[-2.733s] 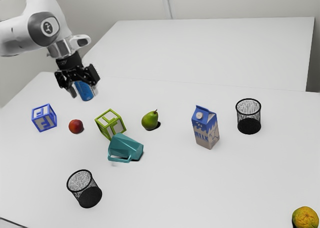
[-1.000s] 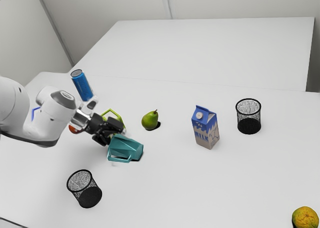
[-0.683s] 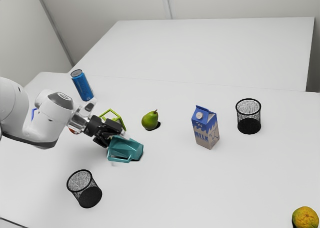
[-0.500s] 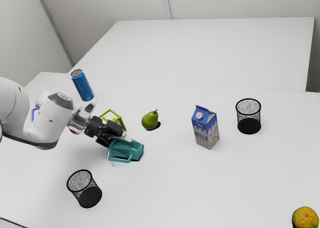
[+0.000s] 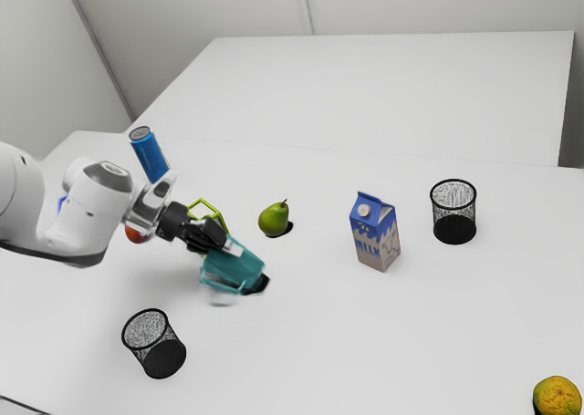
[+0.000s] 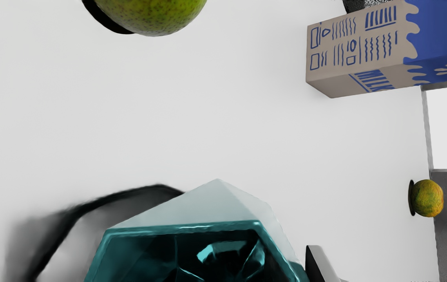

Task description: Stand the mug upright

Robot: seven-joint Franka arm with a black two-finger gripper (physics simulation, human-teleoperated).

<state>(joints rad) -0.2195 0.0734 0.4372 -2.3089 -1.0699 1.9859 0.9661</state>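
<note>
My gripper is at the teal, faceted mug, though I can't tell how wide it stands or whether it has hold. The mug is tilted over, its mouth toward my hand. Close beside is the lime-green open-frame block, partly hidden by my arm; next comes the green pear. Further off are the black mesh cup and blue cylindrical can, then the blue-and-beige milk carton. Beyond it stands another black mesh cup; farthest is the mottled orange fruit.
</note>
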